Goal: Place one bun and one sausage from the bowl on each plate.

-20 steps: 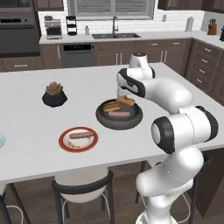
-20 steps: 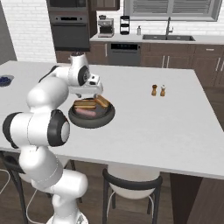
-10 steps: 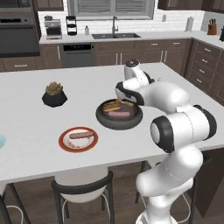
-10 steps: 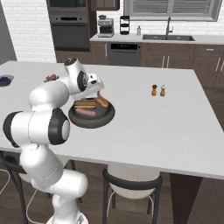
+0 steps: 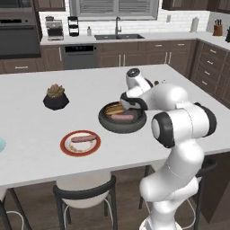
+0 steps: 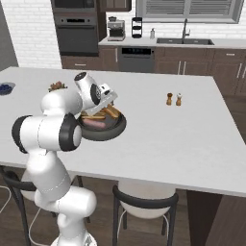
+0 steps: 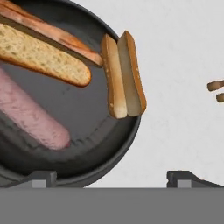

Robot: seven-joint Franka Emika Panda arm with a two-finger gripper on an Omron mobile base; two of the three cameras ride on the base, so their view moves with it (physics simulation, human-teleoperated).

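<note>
The dark bowl (image 5: 108, 124) (image 6: 116, 129) (image 7: 94, 144) sits mid-counter. It holds a pinkish sausage (image 7: 30, 116) (image 5: 122, 117) and two buns: a split one (image 7: 43, 54) and another (image 7: 124, 74) lying against the rim. My gripper (image 7: 111, 178) (image 5: 129, 104) hangs open just above the bowl with nothing between its fingertips (image 7: 41, 177). A second sausage (image 5: 83, 138) lies on the red-rimmed white plate (image 5: 67, 149) to the bowl's front left. The pale blue plate (image 5: 1, 144) peeks in at the counter's left edge.
A black faceted plant pot (image 5: 56, 96) (image 6: 57, 86) stands behind the plates. Two small shakers (image 6: 173, 99) (image 7: 216, 91) stand to the right of the bowl. A small bowl of blue berries (image 6: 6, 88) sits far left. Stools stand under the counter's front edge.
The hand has come down and slightly toward the bowl, jaws staying open. Bowl, plates and food have not moved.
</note>
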